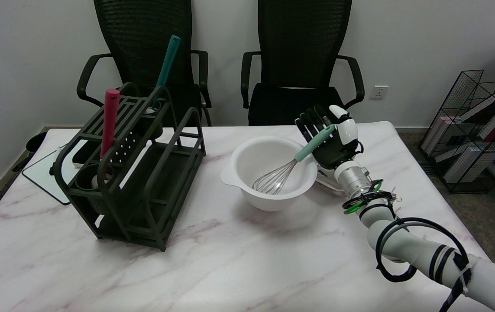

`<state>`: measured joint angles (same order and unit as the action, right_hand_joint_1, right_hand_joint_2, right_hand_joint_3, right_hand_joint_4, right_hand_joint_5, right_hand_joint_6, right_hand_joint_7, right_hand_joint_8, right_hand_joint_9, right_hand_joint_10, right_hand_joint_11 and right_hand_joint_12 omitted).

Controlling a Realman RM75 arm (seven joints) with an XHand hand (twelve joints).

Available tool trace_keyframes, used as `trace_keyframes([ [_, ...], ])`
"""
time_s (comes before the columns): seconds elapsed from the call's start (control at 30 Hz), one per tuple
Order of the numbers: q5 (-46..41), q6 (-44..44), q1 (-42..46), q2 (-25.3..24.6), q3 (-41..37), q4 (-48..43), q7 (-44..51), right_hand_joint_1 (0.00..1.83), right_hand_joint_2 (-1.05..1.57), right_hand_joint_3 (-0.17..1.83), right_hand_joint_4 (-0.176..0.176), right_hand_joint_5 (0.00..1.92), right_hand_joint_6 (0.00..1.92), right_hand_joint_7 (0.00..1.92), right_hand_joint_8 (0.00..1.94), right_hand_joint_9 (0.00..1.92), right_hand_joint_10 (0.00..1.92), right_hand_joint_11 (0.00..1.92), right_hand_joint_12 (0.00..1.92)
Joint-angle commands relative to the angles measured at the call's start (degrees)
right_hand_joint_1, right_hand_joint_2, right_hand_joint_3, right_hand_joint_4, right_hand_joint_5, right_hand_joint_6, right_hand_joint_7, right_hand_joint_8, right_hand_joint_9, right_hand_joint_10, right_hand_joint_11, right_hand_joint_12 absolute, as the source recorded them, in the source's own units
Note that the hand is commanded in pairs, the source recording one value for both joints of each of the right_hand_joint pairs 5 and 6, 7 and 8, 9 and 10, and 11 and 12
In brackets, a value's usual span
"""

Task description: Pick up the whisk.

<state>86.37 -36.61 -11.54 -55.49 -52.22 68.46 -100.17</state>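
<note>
Status: approach done, grasp not confirmed, lift not begun.

The whisk [292, 162] stands slanted in the white bowl [247, 190] on the bench [230, 260]. Its wire head rests low inside the bowl; its mint handle leans out over the right rim toward my right hand.

My right hand [331, 138] is just behind the upper end of that handle, palm facing it, fingers [310, 121] raised and spread apart. The handle crosses in front of my palm. I cannot tell whether it touches the palm; no finger is wrapped round it, so I judge the hand wide and holding nothing.

Remaining steps, as I judge them:
1. Close the fingers and thumb round the handle.
2. Raise the whisk until the wires clear the rim.

Caution: the bowl looks light and may shift if the wires drag on its wall.

The dark rack [143, 208] to the left, holding a red tool [109, 121] and a teal tool [167, 65], is well apart and plays no part.
</note>
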Motion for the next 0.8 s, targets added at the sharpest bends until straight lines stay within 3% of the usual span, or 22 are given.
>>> trace_keyframes([
  [0.03, 1.8, -0.2, 0.0, 0.1, -0.1, 0.0, -1.0, 0.78, 0.86, 0.74, 0.000, 0.54, 0.54, 0.56, 0.56, 0.72, 0.72, 0.97, 0.97],
  [0.1, 3.5, -0.4, 0.0, 0.1, -0.1, -0.4, -1.0, 0.77, 0.85, 0.76, 0.000, 0.57, 0.57, 0.60, 0.60, 0.77, 0.77, 1.09, 1.09],
  [0.3, 7.0, -1.5, 0.1, 0.1, -0.1, -0.8, -1.0, 0.77, 0.82, 0.81, 0.000, 0.63, 0.63, 0.68, 0.68, 0.83, 0.83, 1.19, 1.19],
  [0.57, 11.3, -1.7, 0.2, 0.1, 0.3, -1.9, -1.0, 0.77, 0.79, 0.84, 0.000, 0.66, 0.66, 0.71, 0.71, 0.85, 0.85, 1.21, 1.21],
  [0.8, 16.5, -2.1, 0.0, 0.1, 0.2, -3.3, -1.0, 0.77, 0.76, 0.86, 0.000, 0.66, 0.66, 0.70, 0.70, 0.82, 0.82, 1.11, 1.11],
])
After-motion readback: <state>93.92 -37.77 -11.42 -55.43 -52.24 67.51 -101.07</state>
